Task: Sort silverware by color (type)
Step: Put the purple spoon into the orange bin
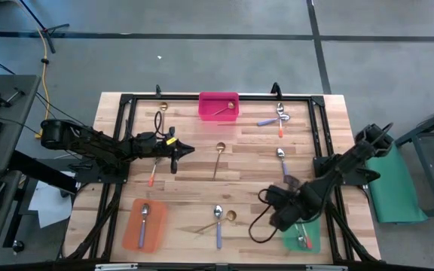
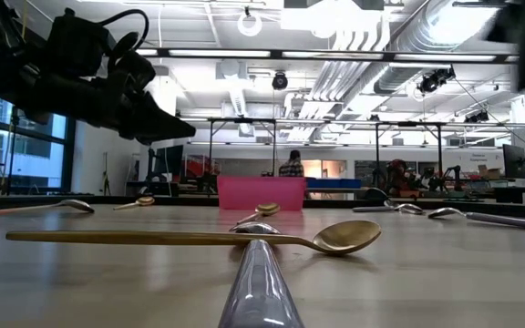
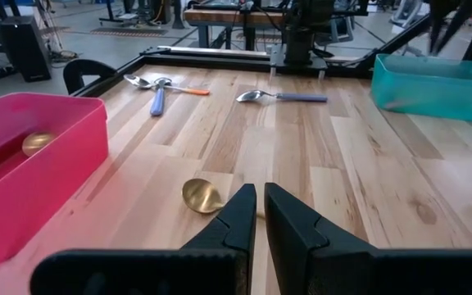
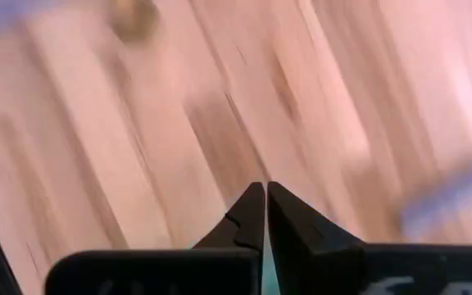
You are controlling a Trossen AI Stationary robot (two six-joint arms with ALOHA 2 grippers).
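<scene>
Spoons lie scattered on the wooden table: a gold one (image 1: 218, 156) at the middle, a purple-handled one (image 1: 281, 161) to its right, a purple-handled and an orange-handled pair (image 1: 277, 117) at the far right, and an orange-handled one (image 1: 152, 175) at the left. Another purple-handled spoon (image 1: 218, 221) lies near the front, beside a gold one (image 2: 199, 239). My left gripper (image 1: 192, 150) hovers shut above the table, left of the middle gold spoon's bowl (image 3: 201, 195). My right gripper (image 4: 264, 205) points down, shut and empty, above bare wood beside the green tray (image 1: 311, 242).
A pink tray (image 1: 208, 111) at the far middle holds a gold spoon (image 3: 38, 143). An orange tray (image 1: 130, 237) at the near left holds one spoon. The green tray at the near right holds two. A further gold spoon (image 1: 161, 113) lies far left. A black frame (image 1: 126, 99) borders the table.
</scene>
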